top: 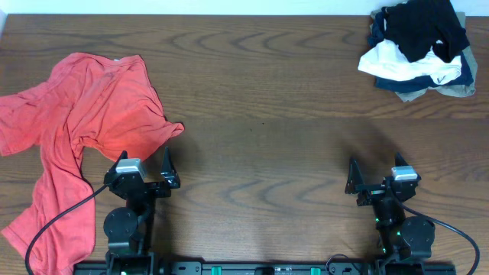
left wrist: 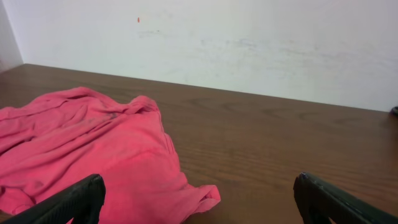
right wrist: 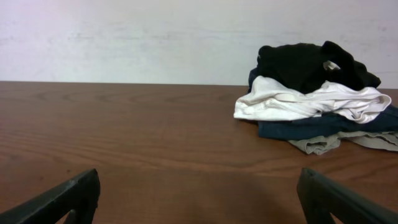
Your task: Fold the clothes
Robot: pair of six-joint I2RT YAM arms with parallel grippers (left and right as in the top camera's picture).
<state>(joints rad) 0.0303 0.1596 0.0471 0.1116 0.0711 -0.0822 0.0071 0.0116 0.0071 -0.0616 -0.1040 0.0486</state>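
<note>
Two finger pairs spread wide, empty | red T-shirt [top: 76,130] at 10 o'clock, just beside left fingers [top: 166,163], long axis roughly 12-to-6 | clothes pile [top: 419,47] at 1 o'clock, well apart from right fingers [top: 353,177]

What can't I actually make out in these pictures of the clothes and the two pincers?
- Red T-shirt: overhead, the left edge cuts off a sleeve; its own folds hide its underside.
- Pile of clothes: overhead and right wrist, top garments cover lower ones, so their number and kind are unclear.
- Left pincer and right pincer: wrist views show fingertips only; the bottom edge cuts the rest.
</note>
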